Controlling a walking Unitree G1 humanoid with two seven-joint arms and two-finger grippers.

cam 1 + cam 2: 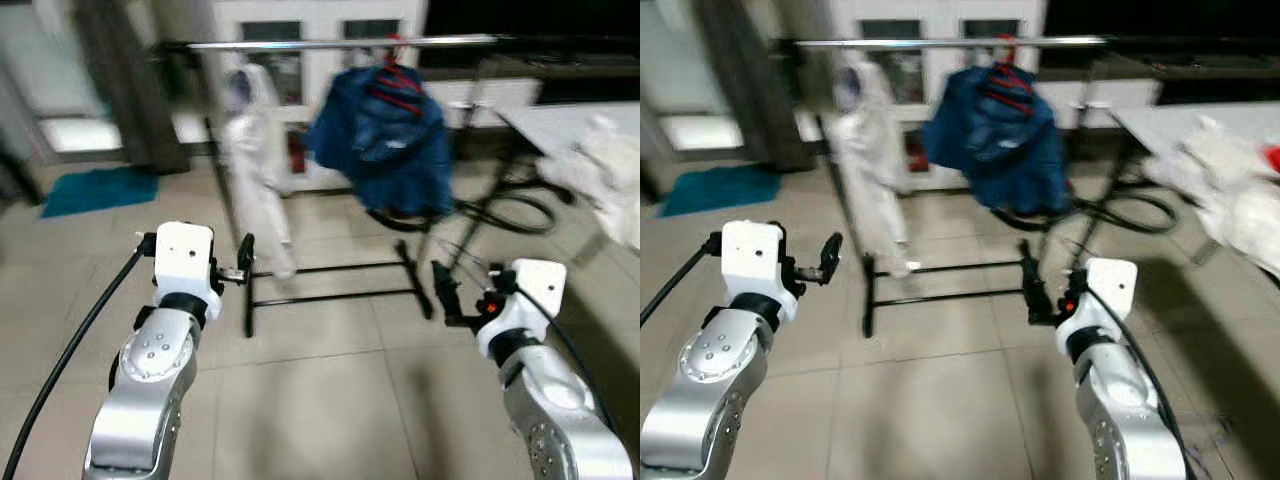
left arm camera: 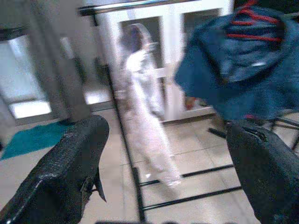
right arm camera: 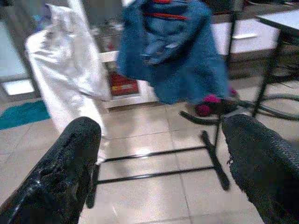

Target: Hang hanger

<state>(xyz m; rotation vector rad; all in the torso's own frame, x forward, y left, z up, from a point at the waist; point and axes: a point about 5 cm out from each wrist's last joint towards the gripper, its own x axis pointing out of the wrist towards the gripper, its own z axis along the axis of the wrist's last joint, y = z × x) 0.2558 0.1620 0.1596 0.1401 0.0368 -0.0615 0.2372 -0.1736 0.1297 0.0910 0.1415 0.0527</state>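
Hanger (image 1: 398, 78) with red arms is seen hooked on the silver rail (image 1: 340, 44) of a black clothes rack (image 1: 330, 280), inside the collar of a blue denim jacket (image 1: 385, 140) that is draped over it. Just beside the jacket, toward the robot's left, a white garment (image 1: 258, 165) is hung from the same rail and reaches down close to the rack's floor bars. The rack is set on a beige tiled floor (image 1: 310, 400), before a white cabinet (image 1: 300, 30) with glass doors. A teal mat (image 1: 100, 190) is laid on the tiles far to the left, and a table (image 1: 570, 125) with a heap of white cloth (image 1: 600, 175) is placed at the right; a dark hose (image 1: 510, 212) is looped on the floor beneath it. Both silver arms are raised before the rack, well apart from it. The left gripper (image 2: 163, 177) is held with its two black fingers (image 2: 70, 172) spread wide and nothing between them. The right gripper (image 3: 159, 172) is likewise parted, its fingers (image 3: 65, 172) released and nothing grasped. The head views are somewhat blurred.
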